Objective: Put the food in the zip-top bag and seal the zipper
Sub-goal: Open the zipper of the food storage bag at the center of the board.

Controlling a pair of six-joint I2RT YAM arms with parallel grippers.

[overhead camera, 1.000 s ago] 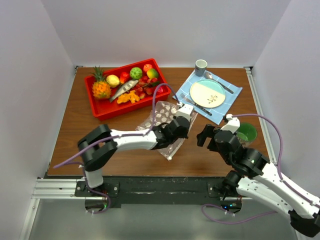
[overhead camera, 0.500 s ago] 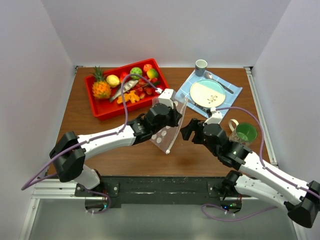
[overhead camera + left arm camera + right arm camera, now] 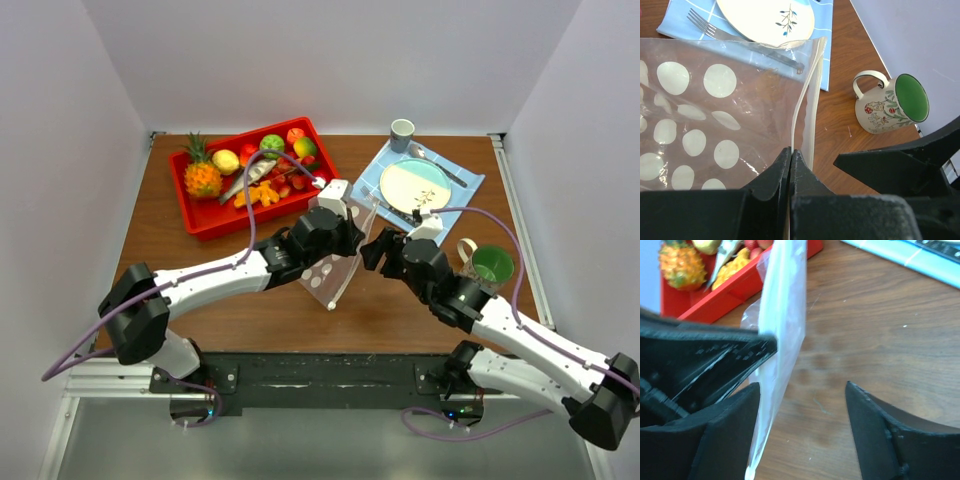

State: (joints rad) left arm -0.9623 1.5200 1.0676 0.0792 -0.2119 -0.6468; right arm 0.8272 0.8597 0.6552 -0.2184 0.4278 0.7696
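The clear zip-top bag (image 3: 335, 268) with white dots hangs upright above the table centre, held by my left gripper (image 3: 345, 230). In the left wrist view the jaws are pinched shut at the bag's zipper edge (image 3: 801, 107), with the dotted side (image 3: 700, 115) to their left. My right gripper (image 3: 378, 250) is open just right of the bag; in the right wrist view the bag (image 3: 782, 325) hangs beside the left finger (image 3: 725, 435), and its edge shows in the gap. The food (image 3: 272, 146) lies in the red tray (image 3: 205, 222) at the back left.
A blue placemat (image 3: 466, 195) with a plate (image 3: 414, 186), fork and knife lies at the back right, a small grey cup (image 3: 401, 133) behind it. A green-lined mug (image 3: 490, 265) stands right of my right arm. A toy pineapple (image 3: 201, 174) and fish (image 3: 247, 180) share the tray.
My left gripper has lifted the bag higher and carried it slightly back, so it hangs upright. My right gripper has moved left and back, close beside the bag.
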